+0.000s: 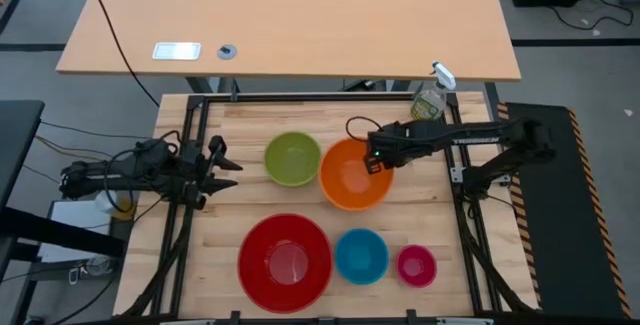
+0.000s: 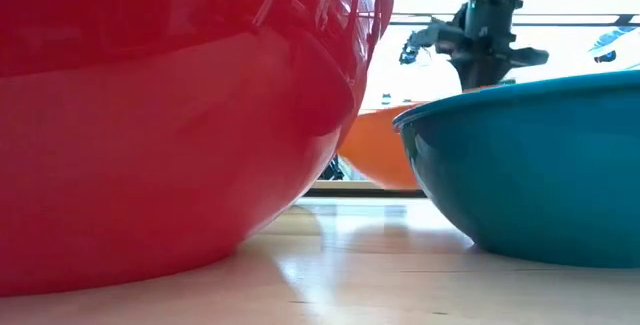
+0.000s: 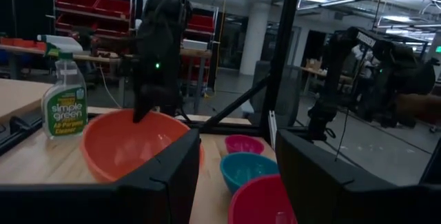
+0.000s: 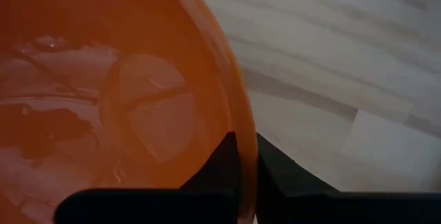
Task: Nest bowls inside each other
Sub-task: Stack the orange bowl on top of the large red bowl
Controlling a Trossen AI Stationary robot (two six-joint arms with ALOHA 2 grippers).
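Five bowls are on the wooden table (image 1: pixel 200 265). The red (image 1: pixel 285 262), blue (image 1: pixel 361 256) and pink bowl (image 1: pixel 416 265) stand in a row near the front, and the lime green bowl (image 1: pixel 292 158) stands behind them. To its right is the orange bowl (image 1: pixel 352 180), with my right gripper (image 1: pixel 374 162) shut on its rim. My left gripper (image 1: pixel 225 168) hovers open at the table's left edge, left of the green bowl, holding nothing. My right gripper pinches the orange bowl's rim (image 4: pixel 245 156) on the bowl's far right side, one finger (image 4: pixel 222 160) inside the bowl and one (image 4: pixel 279 172) outside. The fingers come from above, pointing steeply down. The bowl tilts, its gripped side raised (image 3: pixel 131 117). Whether its base still touches the table is hidden.
A spray bottle (image 1: pixel 432 95) stands at the table's far right corner, behind and well to the right of the orange bowl. The black frame rails (image 1: pixel 470 235) run along both sides of the table. Bare wood lies between the green bowl and the red bowl.
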